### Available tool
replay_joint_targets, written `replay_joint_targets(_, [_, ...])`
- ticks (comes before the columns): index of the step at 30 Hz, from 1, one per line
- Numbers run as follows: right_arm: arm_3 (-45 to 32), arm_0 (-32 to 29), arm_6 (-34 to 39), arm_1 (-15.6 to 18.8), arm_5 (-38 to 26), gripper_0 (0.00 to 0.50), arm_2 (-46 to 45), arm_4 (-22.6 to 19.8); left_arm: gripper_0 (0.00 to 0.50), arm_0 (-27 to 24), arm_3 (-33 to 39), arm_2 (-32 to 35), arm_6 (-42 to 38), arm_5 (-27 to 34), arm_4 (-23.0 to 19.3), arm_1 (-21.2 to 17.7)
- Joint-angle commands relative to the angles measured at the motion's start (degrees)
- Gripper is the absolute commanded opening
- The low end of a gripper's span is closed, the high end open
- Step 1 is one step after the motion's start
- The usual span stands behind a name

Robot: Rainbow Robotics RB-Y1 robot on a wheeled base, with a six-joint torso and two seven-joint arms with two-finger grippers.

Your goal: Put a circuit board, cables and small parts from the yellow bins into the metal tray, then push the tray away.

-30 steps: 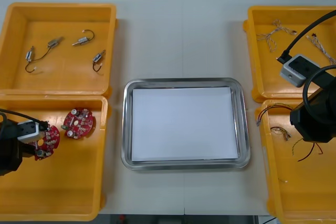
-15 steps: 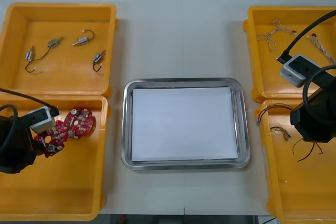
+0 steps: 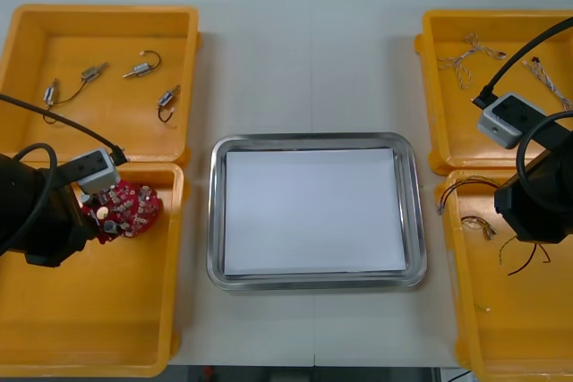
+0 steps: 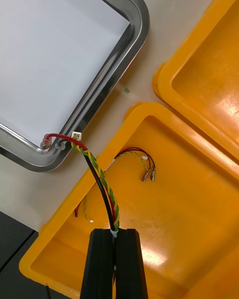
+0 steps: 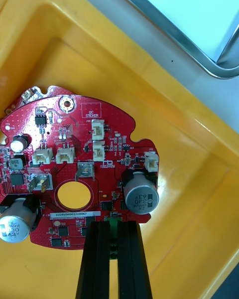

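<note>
Your left gripper (image 5: 113,229) grasps a board (image 5: 84,144) – your right gripper (image 4: 115,231) pinches a cable (image 4: 102,179).
On your left, the fingers are clamped on the red board's edge. It sits over the left near bin (image 3: 89,328), in the far corner on the side facing the tray (image 3: 215,212). On your right, the fingers are closed on the red and black cable with a twisted green-and-yellow pair over the right near bin (image 4: 189,204). The cable's free end, with its small connectors, reaches past the bin wall towards the tray's near corner. The tray sits between the bins – white inside.
</note>
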State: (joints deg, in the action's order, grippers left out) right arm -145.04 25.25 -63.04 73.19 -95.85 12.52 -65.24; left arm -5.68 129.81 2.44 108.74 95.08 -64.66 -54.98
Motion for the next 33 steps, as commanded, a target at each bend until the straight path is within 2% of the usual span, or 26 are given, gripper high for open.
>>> replay_joint_targets(1, [-1.5,1.6,-1.6,-0.1,-0.4,0.0,-0.1,0.5,0.0,-6.4,3.0,-0.9,-14.2,6.1,1.6,4.5])
replay_joint_targets(8, [-1.5,1.6,-1.6,-0.1,-0.4,0.0,-0.1,0.4,0.0,-11.8,5.5,-4.6,-21.6,12.1,7.0,8.5])
replay_joint_targets(13, [-1.5,1.6,-1.5,-0.1,-0.4,0.0,-0.1,0.4,0.0,-14.8,5.8,-7.7,-26.5,13.5,10.1,11.4])
replay_joint_targets(17, [-1.4,1.6,-1.6,-0.1,-0.4,0.0,-0.1,0.5,0.0,-17.7,6.1,-11.7,-30.8,14.9,15.1,14.7])
replay_joint_targets(28, [-1.4,1.6,-1.5,-0.1,-0.5,0.0,-0.1,0.5,0.0,-23.4,6.1,-23.3,-43.9,14.9,25.1,20.8])
replay_joint_targets(33, [-1.4,1.6,-1.5,-0.1,-0.7,0.0,-0.1,0.6,0.0,-24.9,6.1,-27.7,-49.2,14.9,27.8,23.1])
